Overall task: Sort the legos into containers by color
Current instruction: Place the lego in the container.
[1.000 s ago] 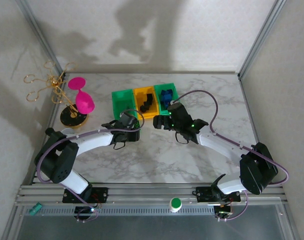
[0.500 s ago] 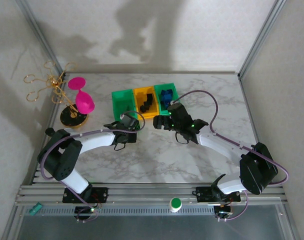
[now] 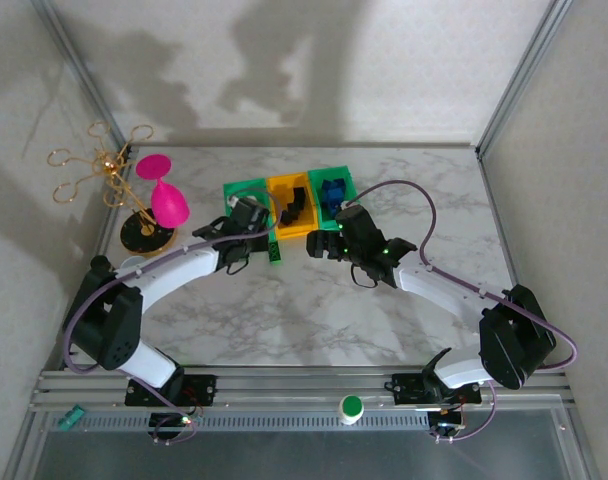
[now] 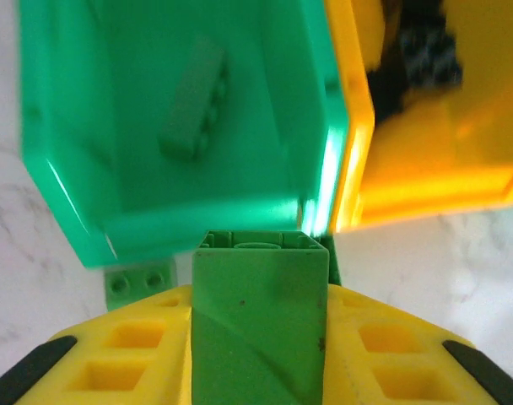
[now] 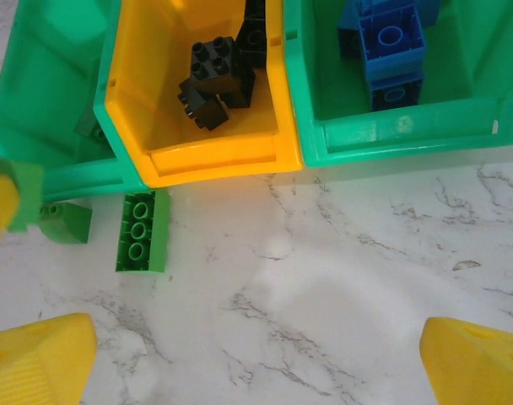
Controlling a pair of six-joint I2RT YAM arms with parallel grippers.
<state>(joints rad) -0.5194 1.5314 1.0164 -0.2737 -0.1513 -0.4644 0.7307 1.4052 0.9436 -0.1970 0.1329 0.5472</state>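
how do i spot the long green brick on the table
Find the orange-yellow bin between two green ones. On the marble by its near-left corner lies the long green brick, three round holes showing; its green neighbour is a wedge.

The pale marble bench (image 3: 314, 310) carries three bins in a touching row at upper centre of the overhead view: a green bin (image 3: 239, 190), a yellow bin (image 3: 278, 190) and a second green bin (image 3: 346, 178). Just below the yellow bin's lower-left corner lies a long green brick (image 5: 141, 243), with a small green brick (image 5: 67, 224) beside it. A gold stand (image 3: 144, 238) sits at the left.
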